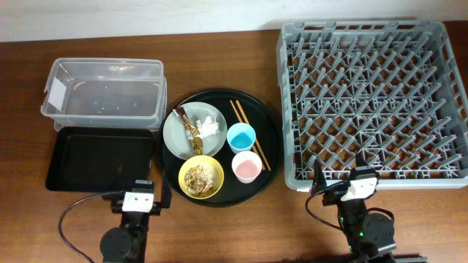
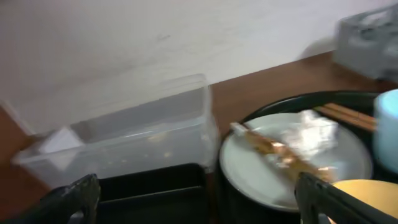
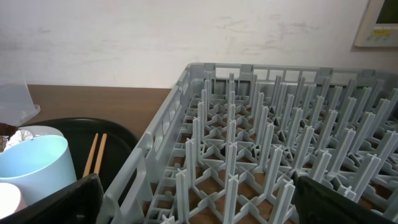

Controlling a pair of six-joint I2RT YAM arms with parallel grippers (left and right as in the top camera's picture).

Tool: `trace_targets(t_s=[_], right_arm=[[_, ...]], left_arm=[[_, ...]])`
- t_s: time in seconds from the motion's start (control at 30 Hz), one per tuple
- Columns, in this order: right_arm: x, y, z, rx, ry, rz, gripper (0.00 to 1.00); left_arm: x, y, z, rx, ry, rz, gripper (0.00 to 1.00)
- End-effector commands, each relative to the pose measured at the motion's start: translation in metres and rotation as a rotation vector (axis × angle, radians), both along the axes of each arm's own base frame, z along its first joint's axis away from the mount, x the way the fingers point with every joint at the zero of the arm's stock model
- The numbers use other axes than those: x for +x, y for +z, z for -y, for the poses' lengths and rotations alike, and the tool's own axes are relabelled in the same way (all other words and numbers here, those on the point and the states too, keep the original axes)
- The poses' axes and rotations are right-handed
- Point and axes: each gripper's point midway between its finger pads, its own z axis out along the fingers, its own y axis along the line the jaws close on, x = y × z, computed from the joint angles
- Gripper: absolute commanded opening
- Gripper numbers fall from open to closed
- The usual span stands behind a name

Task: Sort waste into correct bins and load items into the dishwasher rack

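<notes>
Left hand (image 2: 196, 186) sat at the near edge of the desk (image 1: 219, 51), fingers (image 2: 74, 196) spread wide apart with nothing gripped, just near of the shallow black tray (image 1: 99, 158). Left wrist view was blurred. Right hand (image 3: 196, 186) was also spread wide and held nothing, at the near-left corner of the dishwasher rack (image 1: 365, 31). The rack took up the right side of the desk, pegs upright.

Clear tub (image 1: 102, 91) stood far left, with a white label (image 1: 53, 91) on its left end and a few small specks on its floor. Its near side met the far edge of the black tray.

Round black tray (image 1: 219, 96) lay in the middle, between the bins and the rack. Grey plate (image 1: 175, 137) sat on its far-left part, carrying the gold-brown wrapper (image 1: 189, 128) and the white tissue (image 1: 210, 126), wrapper left of tissue and touching it. Yellow bowl (image 1: 185, 169) sat near of the plate, with brown shredded scraps (image 1: 197, 176) inside. Blue cup (image 1: 240, 136) stood upright just right of the plate, and pink cup (image 1: 246, 166) upright just near of the blue one. Chopsticks (image 1: 259, 152) lay side by side on a diagonal along the right part of the round tray, running from far-left to near-right, close beside both cups.
</notes>
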Motion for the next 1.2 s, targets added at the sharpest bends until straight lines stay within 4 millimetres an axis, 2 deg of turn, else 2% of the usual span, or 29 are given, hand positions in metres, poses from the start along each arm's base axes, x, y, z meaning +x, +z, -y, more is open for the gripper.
trace_targets(t_s=[0.0, 0.03, 0.1, 0.13, 0.2, 0.23, 0.27, 0.33, 0.37, 0.4, 0.47, 0.5, 0.53, 0.6, 0.63, 0.73, 0.77, 0.8, 0.83, 0.87, 0.9, 0.93, 0.97, 1.03, 1.07, 1.1, 1.13, 1.17], right_arm=[[0.000, -0.002, 0.004, 0.000, -0.024, 0.002, 0.99], [0.000, -0.002, 0.004, 0.000, -0.024, 0.002, 0.99], [-0.001, -0.004, -0.007, 0.003, 0.043, -0.005, 0.99], [-0.002, -0.004, -0.017, 0.007, 0.099, -0.007, 0.98], [-0.010, 0.000, -0.042, 0.019, 0.253, 0.000, 0.99], [-0.013, 0.012, -0.046, 0.039, 0.281, 0.012, 0.99], [-0.017, 0.028, -0.047, 0.040, 0.290, 0.027, 0.99], [-0.031, 0.080, -0.043, 0.039, 0.281, 0.027, 0.99], [-0.035, 0.093, -0.041, 0.036, 0.278, -0.020, 0.99], [-0.038, 0.103, -0.041, 0.028, 0.275, -0.160, 0.99], [-0.039, 0.108, -0.041, 0.016, 0.273, -0.359, 0.99], [-0.038, 0.111, -0.042, 0.005, 0.267, -0.515, 0.99], [-0.035, 0.116, -0.042, 0.000, 0.263, -0.598, 0.99], [-0.030, 0.130, -0.060, 0.035, 0.351, -0.715, 0.98], [-0.034, 0.132, -0.073, 0.071, 0.423, -0.784, 0.99], [-0.022, 0.129, -0.082, 0.093, 0.448, -0.849, 0.99], [-0.018, 0.126, -0.078, 0.137, 0.390, -0.873, 0.99], [-0.013, 0.125, -0.070, 0.173, 0.306, -0.880, 0.98], [-0.008, 0.127, -0.059, 0.218, 0.201, -0.873, 0.98], [-0.006, 0.132, -0.054, 0.239, 0.162, -0.856, 0.96], [-0.007, 0.140, -0.052, 0.258, 0.145, -0.831, 0.96], [-0.008, 0.143, -0.051, 0.259, 0.147, -0.818, 0.96], [-0.011, 0.145, -0.051, 0.260, 0.150, -0.809, 0.96], [-0.017, 0.144, -0.050, 0.260, 0.148, -0.817, 0.96], [-0.018, 0.144, -0.050, 0.259, 0.148, -0.822, 0.96], [-0.019, 0.142, -0.049, 0.259, 0.147, -0.828, 0.96], [-0.021, 0.141, -0.049, 0.258, 0.144, -0.840, 0.96], [-0.021, 0.140, -0.049, 0.257, 0.144, -0.842, 0.96]], left_arm=[[0.000, 0.002, -0.020, 0.089, 0.108, 0.010, 0.99], [0.000, 0.002, -0.019, 0.088, 0.103, 0.010, 0.99], [0.000, 0.000, -0.001, 0.081, 0.001, 0.008, 0.99], [-0.001, -0.003, 0.013, 0.059, -0.079, -0.005, 1.00], [-0.007, 0.005, 0.044, -0.042, -0.254, 0.018, 1.00], [-0.011, 0.015, 0.055, -0.051, -0.328, 0.052, 0.99], [-0.016, 0.038, 0.063, -0.113, -0.381, 0.097, 0.99], [-0.024, 0.077, 0.063, -0.167, -0.385, 0.144, 0.99], [-0.028, 0.092, 0.062, -0.188, -0.383, 0.126, 0.99], [-0.030, 0.106, 0.062, -0.225, -0.374, 0.036, 0.99], [-0.027, 0.113, 0.062, -0.252, -0.353, -0.137, 0.99], [-0.021, 0.119, 0.065, -0.266, -0.344, -0.294, 0.99], [-0.018, 0.119, 0.069, -0.280, -0.350, -0.412, 0.99], [-0.004, 0.113, 0.075, -0.310, -0.334, -0.672, 1.00], [0.001, 0.113, 0.079, -0.325, -0.342, -0.745, 0.99], [0.015, 0.096, 0.108, -0.459, -0.456, -0.921, 0.99], [0.017, 0.077, 0.119, -0.476, -0.465, -1.018, 0.99], [0.015, 0.063, 0.132, -0.450, -0.485, -1.086, 0.93], [0.017, 0.038, 0.144, -0.375, -0.427, -1.159, 0.80], [0.019, 0.021, 0.151, -0.324, -0.362, -1.199, 0.74], [0.025, -0.008, 0.166, -0.238, -0.283, -1.235, 0.70], [0.027, -0.022, 0.176, -0.200, -0.257, -1.249, 0.62], [0.027, -0.036, 0.188, -0.168, -0.254, -1.270, 0.61], [0.028, -0.076, 0.218, -0.114, -0.280, -1.322, 0.51], [0.031, -0.086, 0.224, -0.106, -0.281, -1.324, 0.41], [0.035, -0.096, 0.222, -0.082, -0.255, -1.326, 0.28], [0.035, -0.099, 0.221, -0.078, -0.251, -1.332, 0.08], [0.034, -0.099, 0.219, -0.068, -0.239, -1.334, 0.00]])
